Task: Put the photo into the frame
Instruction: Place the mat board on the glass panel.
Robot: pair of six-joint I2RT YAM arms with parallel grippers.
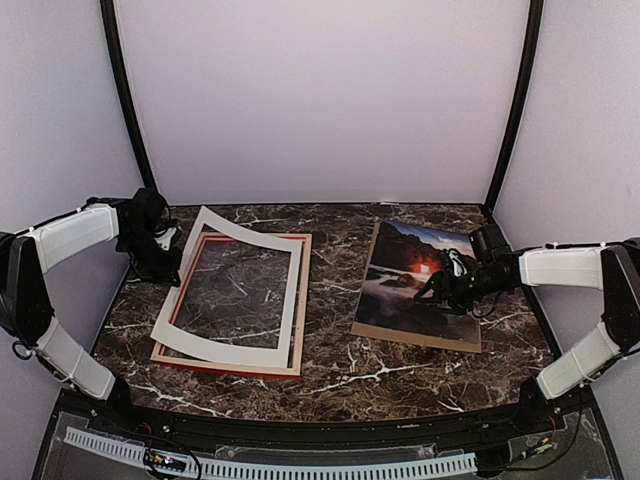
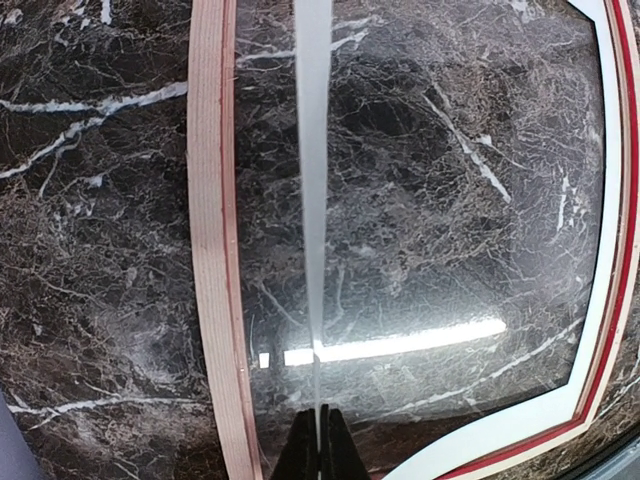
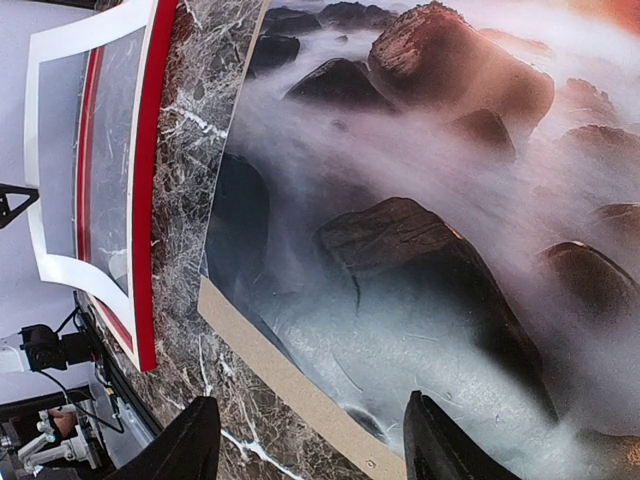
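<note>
The frame lies flat on the left of the marble table, pale wood side up with red edges. A white mat rests on it, its far left side lifted and curved. My left gripper is shut on that lifted edge; in the left wrist view the mat shows edge-on between the fingertips, above the frame rail. The photo lies on a brown backing board at the right. My right gripper is open just above the photo's near part, holding nothing.
In the right wrist view the backing board sticks out past the photo's edge, with the red frame rail and the mat further left. Bare marble separates frame and board. Enclosure walls stand close on both sides and behind.
</note>
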